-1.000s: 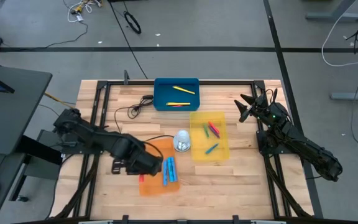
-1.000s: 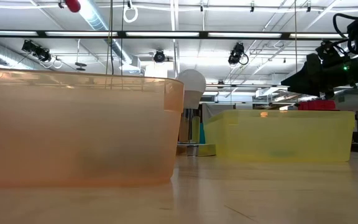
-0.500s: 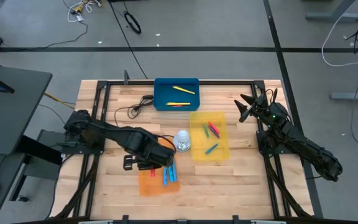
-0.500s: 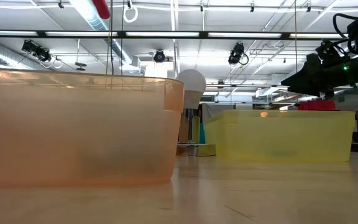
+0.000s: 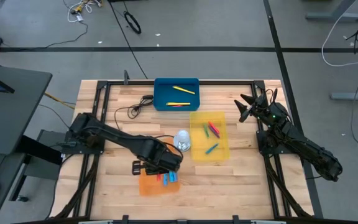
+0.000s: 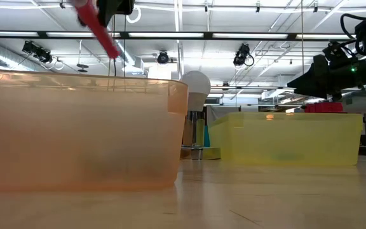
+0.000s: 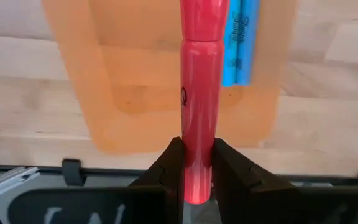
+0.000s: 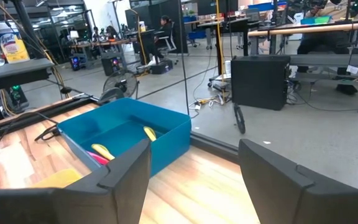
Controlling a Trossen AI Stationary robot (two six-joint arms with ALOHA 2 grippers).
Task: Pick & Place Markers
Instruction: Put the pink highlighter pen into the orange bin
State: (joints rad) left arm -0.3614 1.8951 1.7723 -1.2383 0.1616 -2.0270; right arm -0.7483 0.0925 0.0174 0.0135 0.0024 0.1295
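Left gripper (image 7: 197,163) now holds red marker (image 7: 201,93) over orange tray (image 5: 149,185).

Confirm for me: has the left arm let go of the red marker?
No, the left wrist view shows the left gripper shut on the red marker above the orange tray.

Orange tray (image 6: 75,133): seen close at the left; translucent wall fills much of the frame.
Red marker (image 6: 97,28): held tilted above the orange tray, clear of its rim.
Left gripper (image 6: 114,6): only partly seen at the top edge, clamped on the red marker.
Yellow tray (image 6: 288,140): set farther back at the right.
White-domed object (image 6: 196,86): seen between the trays.
Right arm (image 6: 342,63): dark, above the yellow tray at the right.
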